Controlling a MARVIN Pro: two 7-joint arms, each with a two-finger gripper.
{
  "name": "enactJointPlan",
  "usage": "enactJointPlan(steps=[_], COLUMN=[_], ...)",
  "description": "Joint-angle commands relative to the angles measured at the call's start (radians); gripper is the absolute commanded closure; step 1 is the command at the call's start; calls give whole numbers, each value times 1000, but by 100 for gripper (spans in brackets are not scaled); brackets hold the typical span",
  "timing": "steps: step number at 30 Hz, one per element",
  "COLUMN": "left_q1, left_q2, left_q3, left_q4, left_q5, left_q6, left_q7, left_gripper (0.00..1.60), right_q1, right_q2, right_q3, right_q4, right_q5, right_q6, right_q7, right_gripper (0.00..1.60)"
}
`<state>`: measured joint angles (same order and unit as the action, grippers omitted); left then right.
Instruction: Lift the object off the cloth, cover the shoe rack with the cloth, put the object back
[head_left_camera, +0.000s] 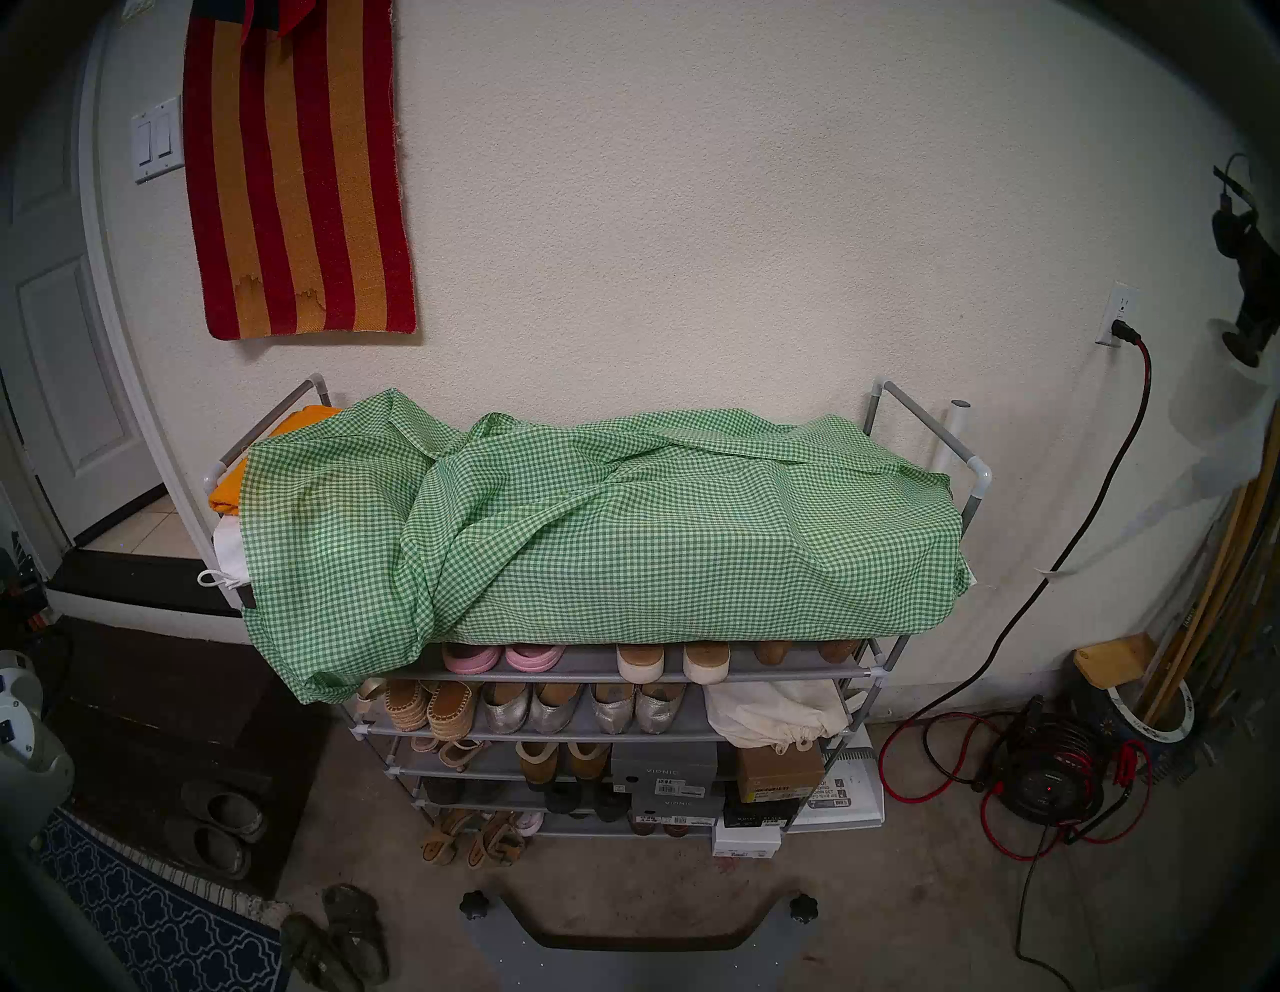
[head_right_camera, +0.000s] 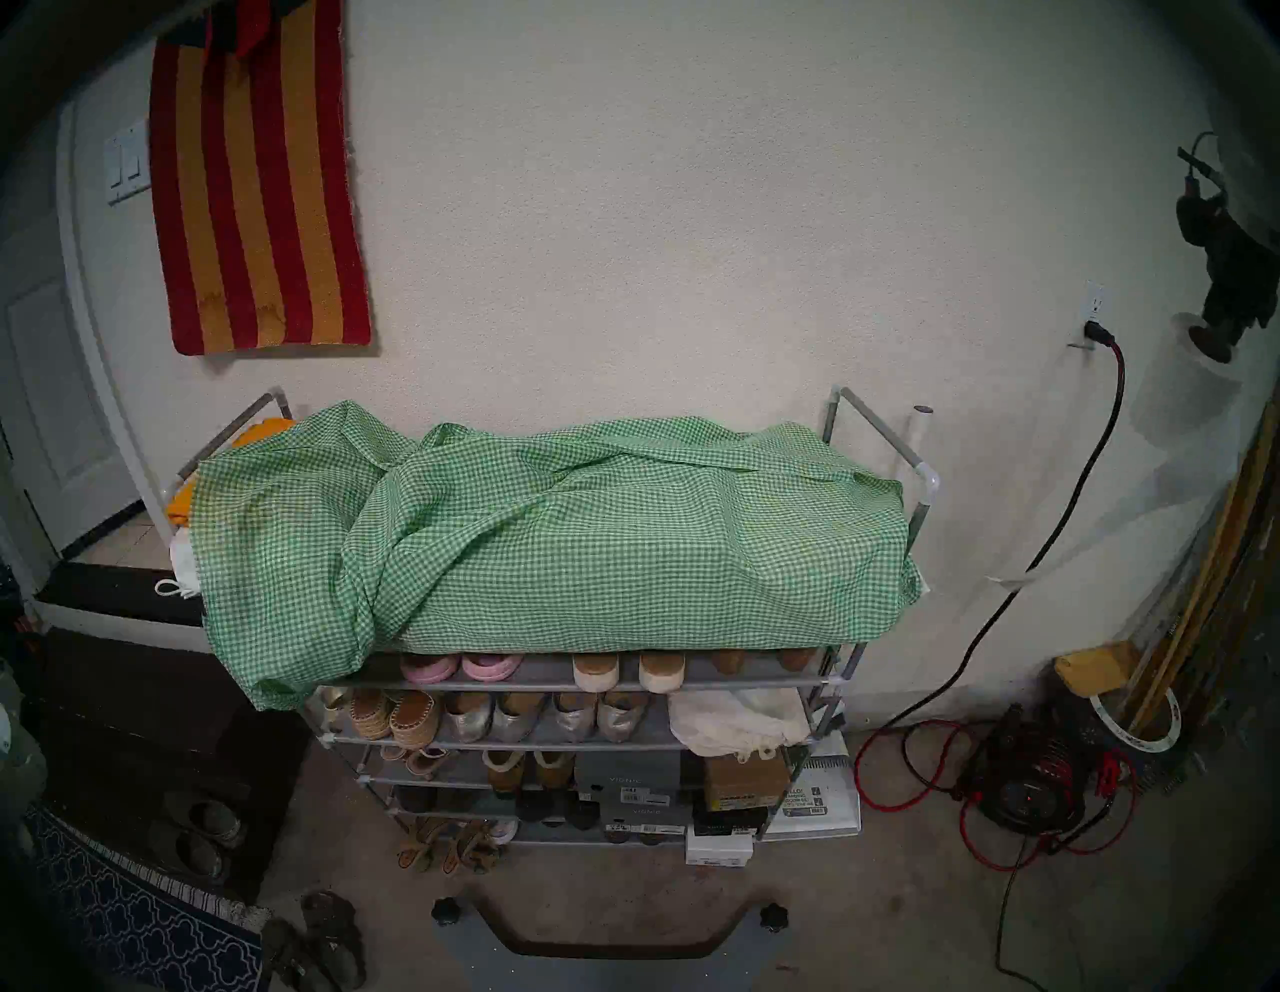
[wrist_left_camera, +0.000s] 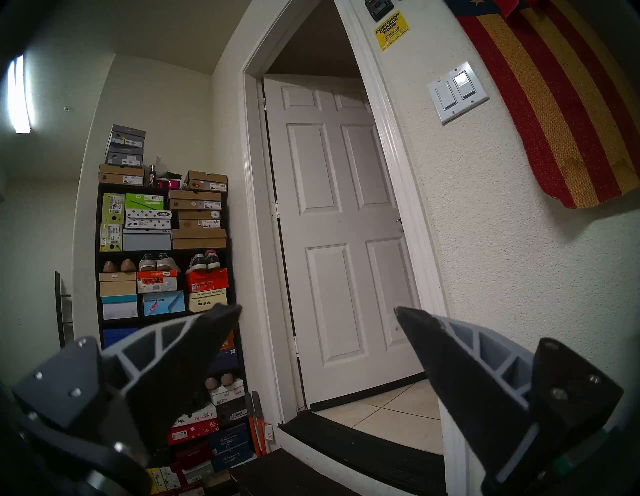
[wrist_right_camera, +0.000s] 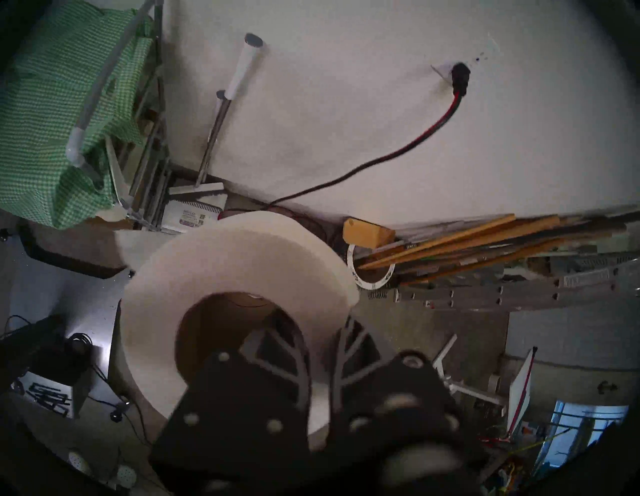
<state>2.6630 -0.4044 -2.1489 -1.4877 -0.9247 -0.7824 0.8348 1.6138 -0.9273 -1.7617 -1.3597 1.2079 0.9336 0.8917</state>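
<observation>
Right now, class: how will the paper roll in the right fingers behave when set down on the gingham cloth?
The paper roll is round, so it may roll. One finger sits inside its hollow core, so it is probably light and crushable. The cloth lies rumpled, an uneven seat.

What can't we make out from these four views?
- Top shelf of the shoe rack: head views, covered by the checked cloth.
- Both arms: mostly outside the head views.
- Right gripper fingertips: right wrist view, blurred; one finger goes into the paper roll core.
- Roll's loose sheet: partly hidden behind the roll.
- Left gripper: left wrist view faces the door, rack out of frame.
</observation>
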Motion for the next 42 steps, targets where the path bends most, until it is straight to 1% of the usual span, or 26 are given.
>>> enactJointPlan(steps=[1, 2, 4, 5, 7, 9, 11, 12, 16, 17, 21, 27, 37, 38, 39, 40, 41, 42], left_q1=[1, 1, 1, 1, 1, 1, 1, 1, 1, 1, 1, 1, 1, -1, -11, -33, -63, -99], left_q2=[2, 2, 2, 2, 2, 2, 2, 2, 2, 2, 2, 3, 3, -1, 6, 23, 41, 62], left_q3=[0, 0, 0, 0, 0, 0, 0, 0, 0, 0, 0, 0, 0, -46, -96, -132, -142, -132], left_q4=[0, 0, 0, 0, 0, 0, 0, 0, 0, 0, 0, 0, 0, -7, -4, 4, 11, 20], left_q5=[1, 1, 1, 1, 1, 1, 1, 1, 1, 1, 1, 1, 1, 29, 44, 48, 52, 54], left_q6=[1, 1, 1, 1, 1, 1, 1, 1, 1, 1, 1, 2, 2, -8, -21, -31, -41, -54], left_q7=[-2, -2, -2, -2, -2, -2, -2, -2, -2, -2, -2, -2, -2, -2, -10, -10, -1, 7], left_gripper=[0, 0, 0, 0, 0, 0, 0, 0, 0, 0, 0, 0, 0, 0, 0, 0, 0, 0], right_q1=[49, 49, 51, 51, 51, 41, 40, 32, 18, 13, 36, 26, 18, 19, 23, 25, 25, 25], right_q2=[-8, -8, -5, -5, -5, 1, 7, 10, 28, 33, 62, 59, 57, 57, 58, 59, 60, 60], right_q3=[-80, -80, -112, -112, -138, -171, -179, -187, -218, -223, -244, -250, -253, -254, -254, -253, -253, -253], right_q4=[-4, -4, 18, 18, 37, 66, 71, 83, 99, 107, 92, 106, 115, 114, 109, 106, 105, 105], right_q5=[0, 0, -4, -4, -13, -26, -20, -27, -31, -38, -29, -33, -31, -30, -29, -28, -28, -27], right_q6=[-65, -65, -98, -98, -116, -148, -153, -165, -193, -202, -233, -256, -270, -269, -267, -266, -266, -267], right_q7=[110, 110, 138, 138, 166, 199, 191, 213, 241, 259, 273, 303, 319, 315, 304, 296, 290, 287], right_gripper=[160, 160, 160, 160, 160, 160, 160, 160, 160, 160, 160, 160, 160, 160, 160, 160, 160, 160])
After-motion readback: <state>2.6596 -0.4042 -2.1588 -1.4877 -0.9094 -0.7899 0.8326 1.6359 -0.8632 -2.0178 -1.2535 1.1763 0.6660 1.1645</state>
